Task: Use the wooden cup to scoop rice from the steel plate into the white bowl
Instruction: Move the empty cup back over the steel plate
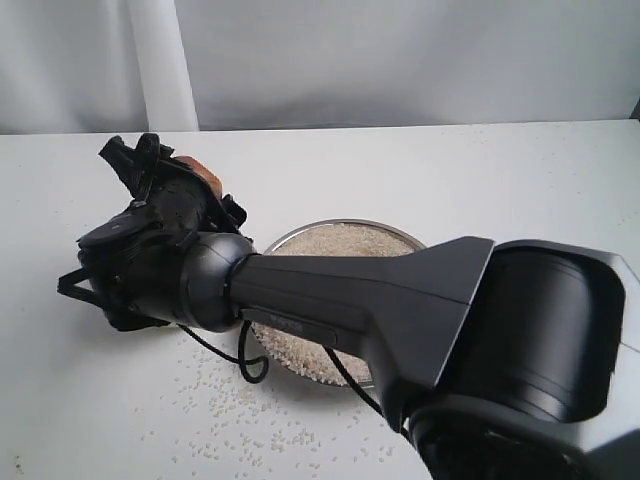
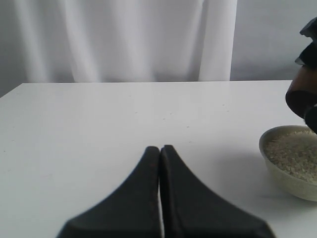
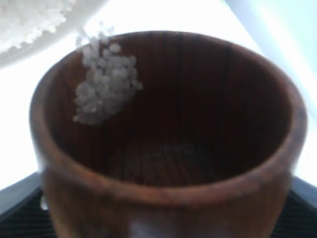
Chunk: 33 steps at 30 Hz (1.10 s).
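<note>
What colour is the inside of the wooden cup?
Dark reddish-brown, with fine grain lines; the wooden cup shows best in the right wrist view.

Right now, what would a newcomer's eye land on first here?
The black right arm fills the exterior view, stretched across the steel plate of rice toward the left. In the right wrist view the wooden cup fills the frame, with a clump of rice on its inner wall. Below the plate, loose grains litter the table.
</note>
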Each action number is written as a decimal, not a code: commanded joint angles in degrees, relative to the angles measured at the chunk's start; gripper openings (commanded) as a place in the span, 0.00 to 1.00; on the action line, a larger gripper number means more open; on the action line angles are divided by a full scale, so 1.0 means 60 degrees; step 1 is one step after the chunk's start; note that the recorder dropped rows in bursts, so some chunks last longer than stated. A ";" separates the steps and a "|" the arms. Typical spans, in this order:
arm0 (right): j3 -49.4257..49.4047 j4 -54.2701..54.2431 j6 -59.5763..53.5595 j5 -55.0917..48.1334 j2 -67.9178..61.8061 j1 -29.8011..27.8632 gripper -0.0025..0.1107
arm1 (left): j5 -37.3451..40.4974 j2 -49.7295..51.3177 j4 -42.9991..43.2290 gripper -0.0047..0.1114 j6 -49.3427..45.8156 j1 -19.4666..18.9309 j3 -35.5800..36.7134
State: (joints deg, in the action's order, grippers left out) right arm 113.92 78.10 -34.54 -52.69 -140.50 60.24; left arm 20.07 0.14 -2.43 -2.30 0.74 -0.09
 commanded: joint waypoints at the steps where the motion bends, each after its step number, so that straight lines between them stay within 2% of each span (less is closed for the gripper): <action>1: -0.0150 0.0350 0.0217 -0.0264 0.0406 -0.0062 0.02 | -0.0055 -0.0024 0.0004 0.04 0.0037 0.0025 0.0016; 4: -0.0150 -0.0305 0.1644 -0.0344 0.0800 -0.0062 0.02 | -0.0055 -0.0024 0.0004 0.04 0.0037 0.0025 0.0016; 6: -0.0134 -0.1041 0.1738 -0.0442 0.1156 -0.0062 0.02 | -0.0055 -0.0024 0.0004 0.04 0.0037 0.0025 0.0016; 9: -0.0134 -0.3061 0.1250 -0.0792 0.1914 -0.0215 0.02 | -0.0055 -0.0024 0.0004 0.04 0.0037 0.0025 0.0016; 14: -0.0134 -0.7559 0.0085 -0.0995 0.3220 -0.0999 0.02 | -0.0055 -0.0024 0.0004 0.04 0.0037 0.0025 0.0016; 18: -0.0134 -0.9471 -0.0401 -0.1592 0.3953 -0.1683 0.02 | -0.0055 -0.0024 0.0004 0.04 0.0037 0.0025 0.0016; 21: -0.0134 -0.9882 -0.0702 -0.2879 0.4152 -0.2082 0.02 | -0.0055 -0.0024 0.0004 0.04 0.0037 0.0025 0.0016; 25: -0.0396 -0.9954 -0.0446 -0.2879 0.4192 -0.2649 0.02 | -0.0055 -0.0024 0.0004 0.04 0.0037 0.0025 0.0016; 30: -0.1667 -0.9985 -0.0370 -0.2879 0.4207 -0.3307 0.02 | -0.0055 -0.0024 0.0004 0.04 0.0037 0.0025 0.0016; 33: -0.2868 -0.9344 -0.0093 -0.2879 0.4207 -0.3600 0.02 | -0.0055 -0.0024 0.0004 0.04 0.0037 0.0025 0.0016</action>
State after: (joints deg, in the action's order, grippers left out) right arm 101.96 19.07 -36.89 -69.63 -115.89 40.10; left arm 20.07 0.14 -2.43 -2.30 0.74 -0.09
